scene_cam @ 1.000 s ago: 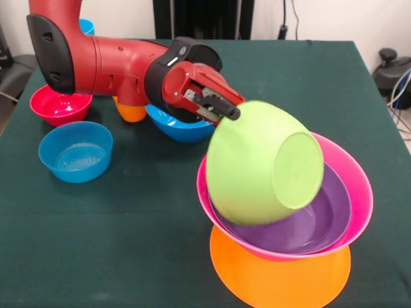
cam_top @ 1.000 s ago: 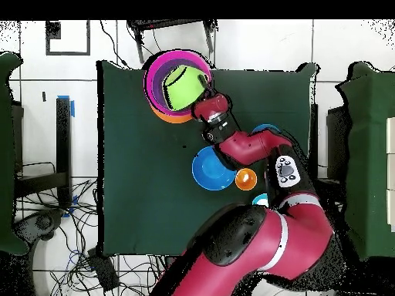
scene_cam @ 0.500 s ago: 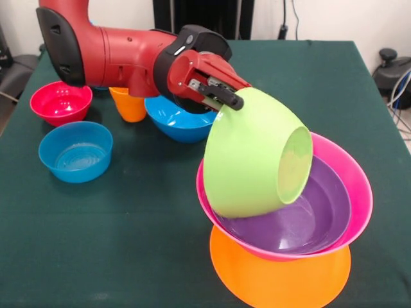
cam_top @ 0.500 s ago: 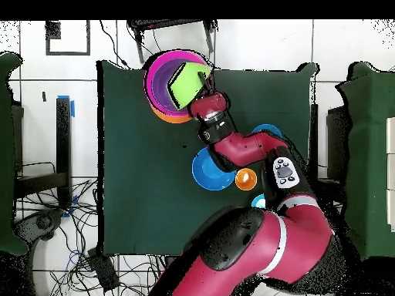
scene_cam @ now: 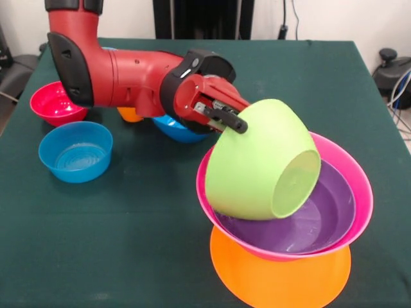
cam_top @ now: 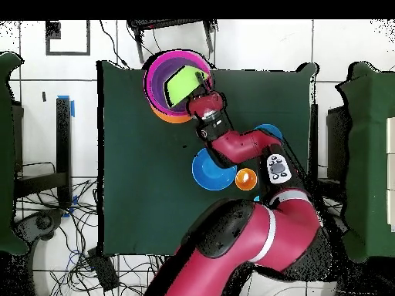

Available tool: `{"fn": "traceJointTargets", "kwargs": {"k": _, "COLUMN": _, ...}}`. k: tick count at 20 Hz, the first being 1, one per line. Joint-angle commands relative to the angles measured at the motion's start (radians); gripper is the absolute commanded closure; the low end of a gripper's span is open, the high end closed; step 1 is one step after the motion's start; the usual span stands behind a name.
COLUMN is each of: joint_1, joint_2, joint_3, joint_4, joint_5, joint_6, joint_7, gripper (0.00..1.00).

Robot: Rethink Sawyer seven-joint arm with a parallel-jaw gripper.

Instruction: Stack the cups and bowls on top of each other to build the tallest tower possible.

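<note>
My gripper is shut on the rim of the green bowl, which is tipped on its side with its base toward the front camera. The bowl's lower side rests in the purple bowl. The purple bowl is nested in the pink bowl on the flat orange bowl. From overhead the gripper is at the green bowl over the tower. The orange cup is mostly hidden behind the arm and shows from overhead. The light blue cup is hidden.
A large blue bowl sits behind the gripper, also seen from overhead. A small red bowl and a small light blue bowl stand at the left in the front view. The arm spans the table above them.
The green bowl has stayed in the gripper and swung, its base turning down toward the purple bowl. The arm has shifted over the orange cup and blue bowl.
</note>
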Motion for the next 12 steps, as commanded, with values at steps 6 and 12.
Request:
{"fn": "traceJointTargets", "kwargs": {"k": 6, "joint_1": 0.066, "joint_2": 0.128, "joint_3": 0.026, "joint_4": -0.188, "joint_5": 0.024, "joint_6": 0.112, "joint_7": -0.149, "gripper": 0.00}}
{"fn": "traceJointTargets", "kwargs": {"k": 12, "joint_1": 0.068, "joint_2": 0.134, "joint_3": 0.021, "joint_4": -0.240, "joint_5": 0.042, "joint_6": 0.131, "joint_7": -0.099, "gripper": 0.00}}
